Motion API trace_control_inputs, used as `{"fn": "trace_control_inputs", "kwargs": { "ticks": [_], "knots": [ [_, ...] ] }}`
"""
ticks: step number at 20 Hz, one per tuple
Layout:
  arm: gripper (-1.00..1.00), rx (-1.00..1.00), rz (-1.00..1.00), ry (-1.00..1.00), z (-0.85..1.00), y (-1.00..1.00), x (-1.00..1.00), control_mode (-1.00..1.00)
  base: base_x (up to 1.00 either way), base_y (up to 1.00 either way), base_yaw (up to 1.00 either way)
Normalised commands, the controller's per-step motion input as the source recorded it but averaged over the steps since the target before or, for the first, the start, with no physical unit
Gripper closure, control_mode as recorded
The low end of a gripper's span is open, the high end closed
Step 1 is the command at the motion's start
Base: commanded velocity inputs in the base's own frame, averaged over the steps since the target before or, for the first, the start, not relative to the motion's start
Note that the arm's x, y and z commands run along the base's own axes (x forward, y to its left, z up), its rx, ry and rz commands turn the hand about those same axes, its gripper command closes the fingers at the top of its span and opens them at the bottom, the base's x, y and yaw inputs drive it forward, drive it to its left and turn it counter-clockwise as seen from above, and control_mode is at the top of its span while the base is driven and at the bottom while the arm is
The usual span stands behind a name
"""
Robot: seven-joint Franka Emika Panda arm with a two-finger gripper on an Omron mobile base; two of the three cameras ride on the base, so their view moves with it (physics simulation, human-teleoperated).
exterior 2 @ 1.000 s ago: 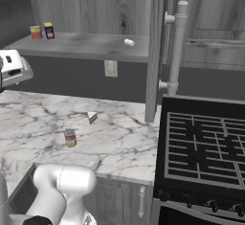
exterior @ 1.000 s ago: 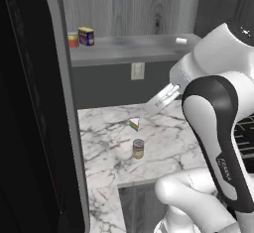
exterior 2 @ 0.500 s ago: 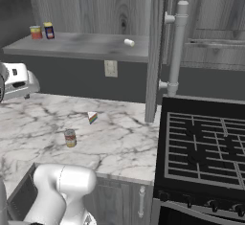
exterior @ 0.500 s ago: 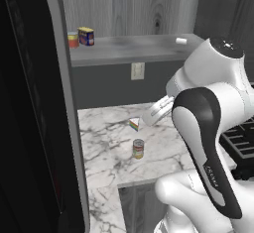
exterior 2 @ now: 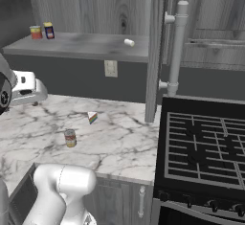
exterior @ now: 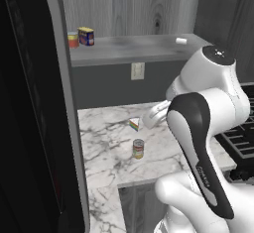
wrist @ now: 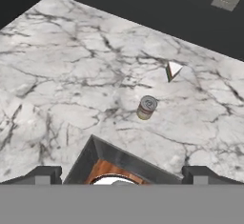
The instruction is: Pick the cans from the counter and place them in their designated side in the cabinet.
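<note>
End effector [wrist: 121, 174] is released with nothing between its fingers, and you see the round can [wrist: 147, 107] upright on the counter [wrist: 71, 75], the rainbow-striped wedge [wrist: 172, 70] at its 1 o'clock.

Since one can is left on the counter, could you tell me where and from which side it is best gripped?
Probably from straight above, closing across the curved sides of the round can. It stands upright on the counter with open marble around it, and the striped wedge lies apart from it. The end effector is open, above it.
</note>
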Motion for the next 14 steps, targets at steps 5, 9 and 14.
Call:
{"fn": "trace_control_inputs", "kwargs": {
  "ticks": [5,9,14],
  "knots": [
    [-1.0,0.0,-0.1,0.07,-0.17,-0.19,0.11,-1.0,0.0,0.0,0.0],
    [-1.0,0.01,-0.1,0.12,-0.17,-0.25,0.01,-1.0,0.0,0.0,0.0],
    [-1.0,0.02,-0.07,0.09,-0.21,-0.17,0.03,-1.0,0.0,0.0,0.0]
  ]
}}
